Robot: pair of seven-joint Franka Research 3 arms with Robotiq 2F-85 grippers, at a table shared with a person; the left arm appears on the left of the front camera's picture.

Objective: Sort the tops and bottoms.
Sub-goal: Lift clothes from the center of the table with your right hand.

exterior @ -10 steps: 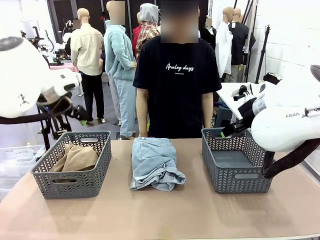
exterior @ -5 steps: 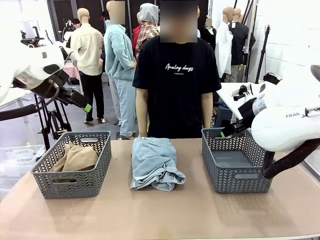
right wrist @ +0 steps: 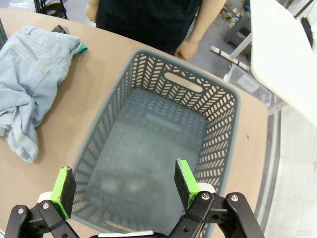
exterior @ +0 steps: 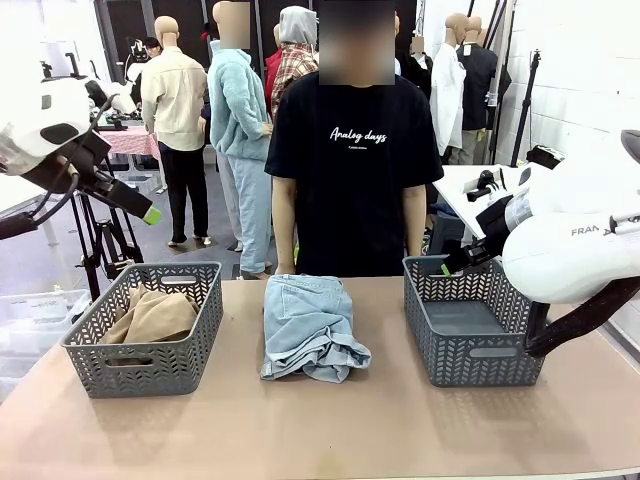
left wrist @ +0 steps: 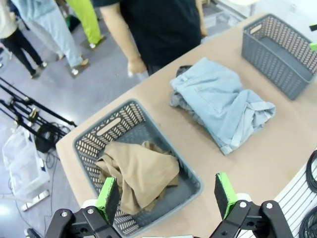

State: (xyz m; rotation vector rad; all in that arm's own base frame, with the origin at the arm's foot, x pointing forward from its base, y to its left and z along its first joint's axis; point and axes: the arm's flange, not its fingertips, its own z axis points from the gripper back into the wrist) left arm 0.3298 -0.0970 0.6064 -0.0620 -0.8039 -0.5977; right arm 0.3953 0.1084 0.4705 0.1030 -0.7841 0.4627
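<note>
Lying folded on table (exterior: 420,430); denim bottoms (exterior: 312,328)

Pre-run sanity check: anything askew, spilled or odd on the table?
Nothing spilled or damaged. The light blue denim garment lies loosely folded mid-table, one corner flopped askew; a teal cloth edge peeks from under it. The khaki-tan cloth top sits crumpled in the left grey slotted plastic basket.

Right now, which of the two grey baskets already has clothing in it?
The basket on the robot's left: a crumpled khaki-tan top lies inside it. The basket on the robot's right has a bare grey floor.
</note>
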